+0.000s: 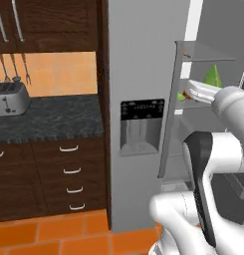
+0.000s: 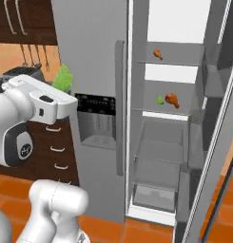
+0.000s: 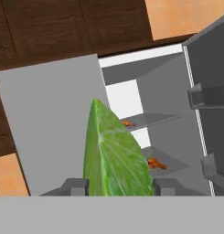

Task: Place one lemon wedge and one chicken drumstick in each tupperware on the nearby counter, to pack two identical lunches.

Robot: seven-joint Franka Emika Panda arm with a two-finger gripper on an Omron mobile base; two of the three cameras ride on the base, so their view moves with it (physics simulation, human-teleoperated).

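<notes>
Counting two chicken drumsticks and one lemon wedge on the fridge shelves. A second lemon wedge sits clamped in the end effector, its lower part cut off.

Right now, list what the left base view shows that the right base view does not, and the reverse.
Left base view: the speckled top of the counter. Right base view: a clear view of the fridge's lower shelves and bottom drawer, not blocked by the arm. Both: the dispenser on the closed fridge door, and the lemon wedge clamped in the gripper.
</notes>
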